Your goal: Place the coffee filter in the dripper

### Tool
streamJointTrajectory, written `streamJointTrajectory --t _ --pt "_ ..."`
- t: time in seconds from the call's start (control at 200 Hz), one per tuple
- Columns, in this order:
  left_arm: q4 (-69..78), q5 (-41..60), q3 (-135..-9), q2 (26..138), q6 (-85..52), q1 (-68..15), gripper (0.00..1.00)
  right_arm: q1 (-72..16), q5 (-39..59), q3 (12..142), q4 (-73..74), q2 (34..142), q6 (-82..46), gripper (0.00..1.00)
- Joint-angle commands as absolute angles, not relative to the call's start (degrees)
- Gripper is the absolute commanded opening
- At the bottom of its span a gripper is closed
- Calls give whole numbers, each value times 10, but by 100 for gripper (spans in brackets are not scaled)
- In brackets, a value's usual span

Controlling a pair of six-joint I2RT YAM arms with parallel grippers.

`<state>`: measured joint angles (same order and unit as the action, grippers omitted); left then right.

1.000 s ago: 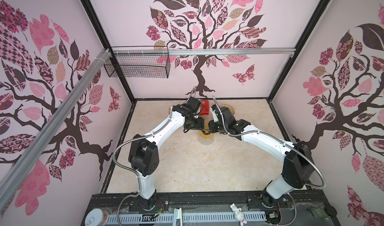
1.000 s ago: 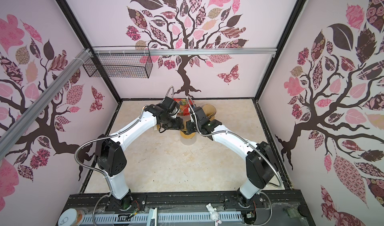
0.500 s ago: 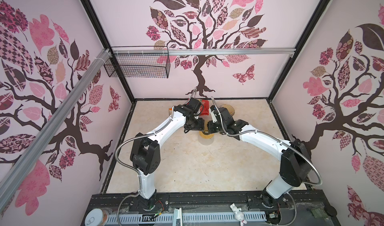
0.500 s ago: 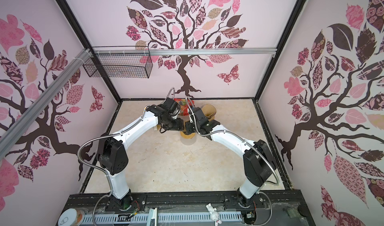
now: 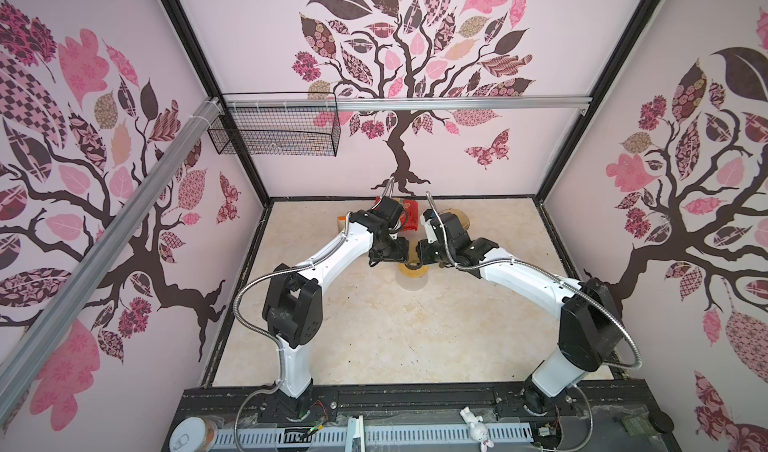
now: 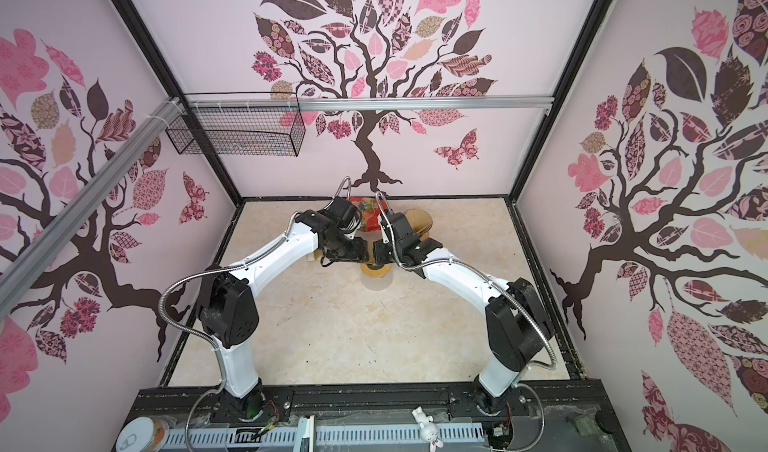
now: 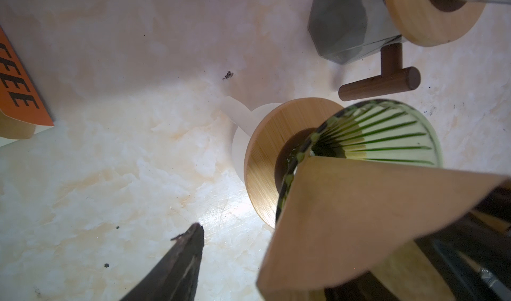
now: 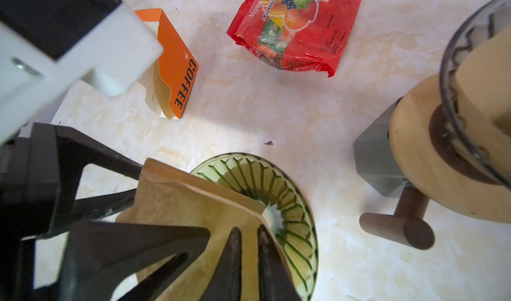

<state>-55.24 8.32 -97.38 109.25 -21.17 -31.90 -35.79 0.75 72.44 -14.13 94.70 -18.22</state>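
The dripper (image 8: 287, 202) is a green ribbed glass cone on a round wooden base (image 7: 265, 158); both top views show it mid-table (image 5: 412, 271) (image 6: 376, 271). The coffee filter (image 8: 193, 211), a tan paper cone, leans tilted across the dripper's near rim with one corner (image 7: 313, 157) inside the mouth. My right gripper (image 8: 250, 230) is shut on the filter's wall. My left gripper (image 5: 401, 258) stands open beside it. One of its fingers (image 7: 185, 255) hangs free over the table, and the filter hides the other.
An orange COFFEE box (image 8: 177, 72) and a red candy bag (image 8: 298, 28) lie behind the dripper. A second dripper (image 8: 414, 169), with a wooden ring and handle on a grey glass base, stands close on the right. A wire basket (image 5: 274, 132) hangs on the back wall.
Both arms have shifted only slightly over the dripper. The jaws of both grippers stand as before.
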Motion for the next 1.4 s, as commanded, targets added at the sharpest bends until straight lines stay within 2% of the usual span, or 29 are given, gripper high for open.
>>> streamJointTrajectory --t 0.0,0.59,1.165,1.395 --pt "-554 90 -966 1099 -208 -316 68 -355 12 728 -136 966 -187 16" --pt "-558 80 -969 1118 -207 -316 68 -354 20 717 -130 972 -189 16" --pt "-550 97 -966 1114 -213 -308 68 -357 63 695 -118 904 -189 17" --pt "-549 100 -967 1113 -214 -307 68 -366 55 712 -143 928 -173 18"
